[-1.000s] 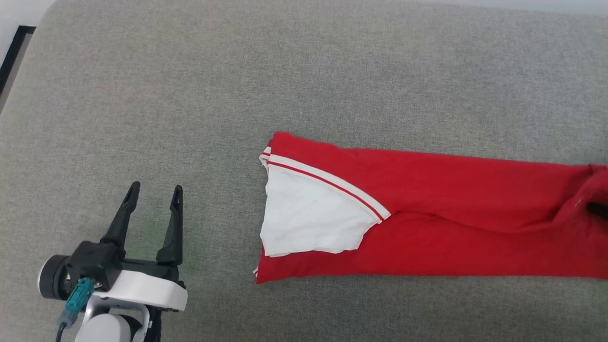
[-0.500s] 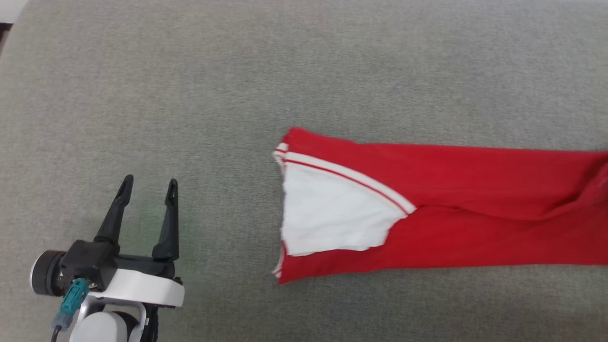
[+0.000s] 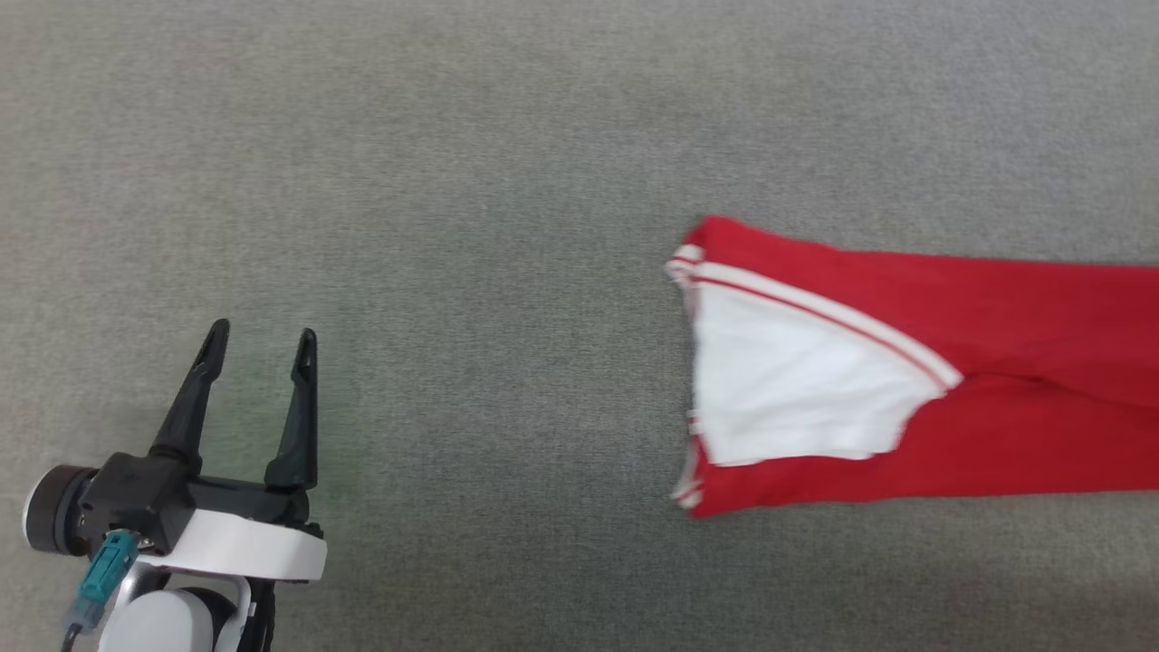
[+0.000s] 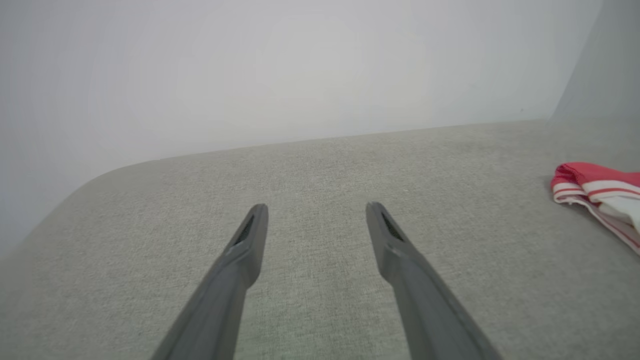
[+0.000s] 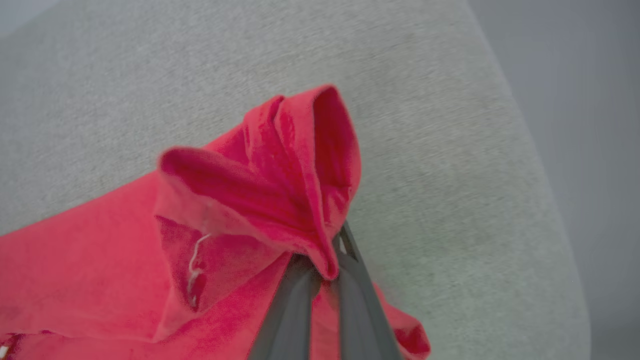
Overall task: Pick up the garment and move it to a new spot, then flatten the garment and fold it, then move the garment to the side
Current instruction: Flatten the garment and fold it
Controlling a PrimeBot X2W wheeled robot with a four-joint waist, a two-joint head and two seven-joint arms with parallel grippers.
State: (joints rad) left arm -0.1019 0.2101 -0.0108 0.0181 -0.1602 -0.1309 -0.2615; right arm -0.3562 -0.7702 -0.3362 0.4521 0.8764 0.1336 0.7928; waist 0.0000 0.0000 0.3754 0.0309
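The shirt [image 3: 996, 435] has slid further right of the left end effector [image 3: 264, 331] and now lies well apart from it on the grey desk [image 3: 507, 181]. That end effector hangs wide and empty. The right end effector [image 5: 325, 257] is pinched tight on a bunched red hem fold. The pinch looks shallow, so dragging may pull the fold free. The trailing white sleeve could also catch and roll under.
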